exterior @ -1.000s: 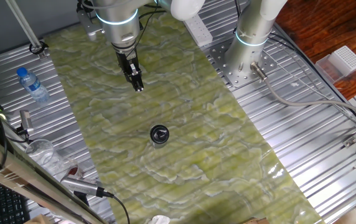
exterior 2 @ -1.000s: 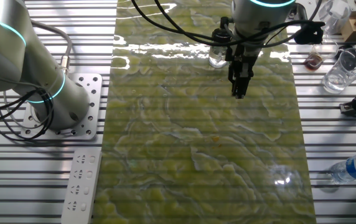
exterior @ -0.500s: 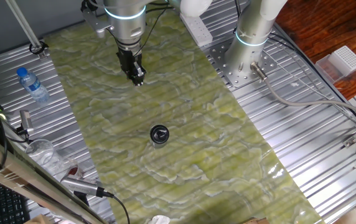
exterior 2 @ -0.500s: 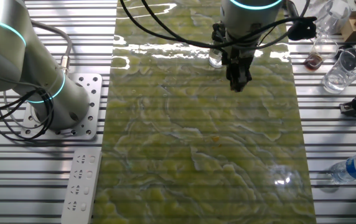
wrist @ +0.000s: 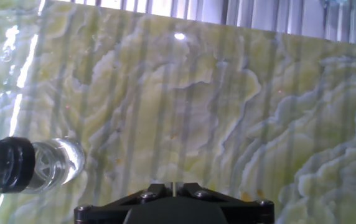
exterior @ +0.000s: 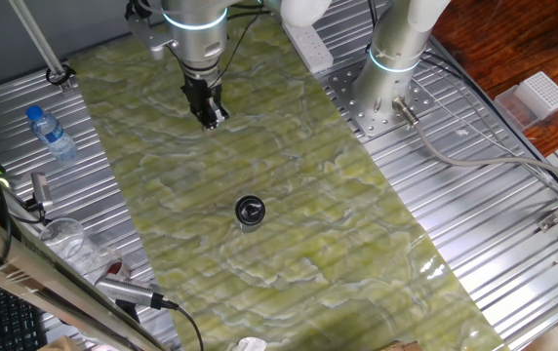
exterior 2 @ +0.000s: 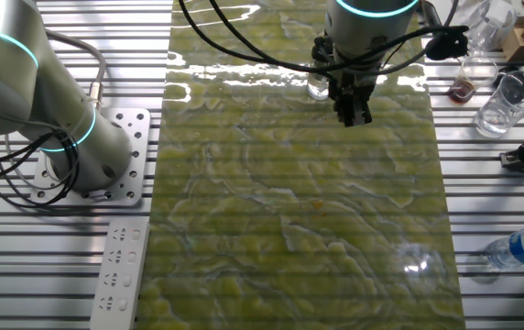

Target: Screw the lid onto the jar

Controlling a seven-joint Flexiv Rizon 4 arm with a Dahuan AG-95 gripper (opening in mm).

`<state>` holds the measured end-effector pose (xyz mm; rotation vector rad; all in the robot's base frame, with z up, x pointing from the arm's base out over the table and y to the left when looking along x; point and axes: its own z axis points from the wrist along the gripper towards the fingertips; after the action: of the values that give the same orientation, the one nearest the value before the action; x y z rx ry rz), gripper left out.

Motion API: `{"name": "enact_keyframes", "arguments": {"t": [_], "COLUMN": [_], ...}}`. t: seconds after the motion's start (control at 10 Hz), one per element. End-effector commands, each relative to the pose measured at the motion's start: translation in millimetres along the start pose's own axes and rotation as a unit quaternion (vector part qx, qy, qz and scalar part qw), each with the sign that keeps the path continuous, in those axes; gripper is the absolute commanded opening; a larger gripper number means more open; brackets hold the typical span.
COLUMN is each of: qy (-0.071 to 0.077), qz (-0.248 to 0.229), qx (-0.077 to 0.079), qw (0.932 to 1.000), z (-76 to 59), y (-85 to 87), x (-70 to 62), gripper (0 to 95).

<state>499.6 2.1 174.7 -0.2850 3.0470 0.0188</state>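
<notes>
The table [exterior: 513,224] is ribbed metal, with a green marbled mat [exterior: 289,205] laid along its middle. A second robot arm [exterior 2: 24,92] stands bolted to a plate beside the mat. The working arm reaches down over the far end of the mat, its hand [exterior: 208,119] hanging above the surface and gripping nothing; its two fingers are drawn close together.

A water bottle [exterior: 51,133] with a blue cap stands on the metal ribs off one side of the mat, and a white power strip [exterior 2: 121,266] lies on the ribs off the other side.

The jar [exterior: 251,212] stands upright on the mat near its middle, well apart from the hand. The lid [exterior: 251,208] sits on top of it, black with a shiny centre. In the hand view the jar [wrist: 56,163] appears at the left edge, clear below the lid [wrist: 13,164]. In the other fixed view the jar [exterior 2: 318,87] shows only as a clear shape partly hidden behind the arm.
</notes>
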Motion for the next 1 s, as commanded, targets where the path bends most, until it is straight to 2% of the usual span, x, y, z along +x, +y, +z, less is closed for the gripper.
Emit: {"name": "enact_keyframes", "arguments": {"t": [0.1,0.2,0.3,0.4,0.5,0.7,0.9,1.0], "qy": [0.002,0.002,0.001,0.000,0.000,-0.002,-0.004,-0.003], "qz": [-0.006,-0.006,-0.009,-0.014,-0.014,-0.014,-0.015,-0.014], "qx": [0.003,-0.001,-0.001,-0.001,-0.001,-0.001,-0.002,-0.002], "qw": [1.0000,1.0000,1.0000,0.9999,0.9999,0.9999,0.9999,0.9999], "z": [-5.5,-7.2,-6.8,-5.7,-5.3,-4.9,-11.2,-14.7], "y": [3.2,8.7,12.3,17.6,21.7,33.1,43.3,48.4], "x": [-0.1,-2.0,-3.5,-5.7,-7.1,-10.9,-17.1,-20.9], "gripper": [0.0,19.0,57.0,57.0,76.0,76.0,76.0,95.0]}}
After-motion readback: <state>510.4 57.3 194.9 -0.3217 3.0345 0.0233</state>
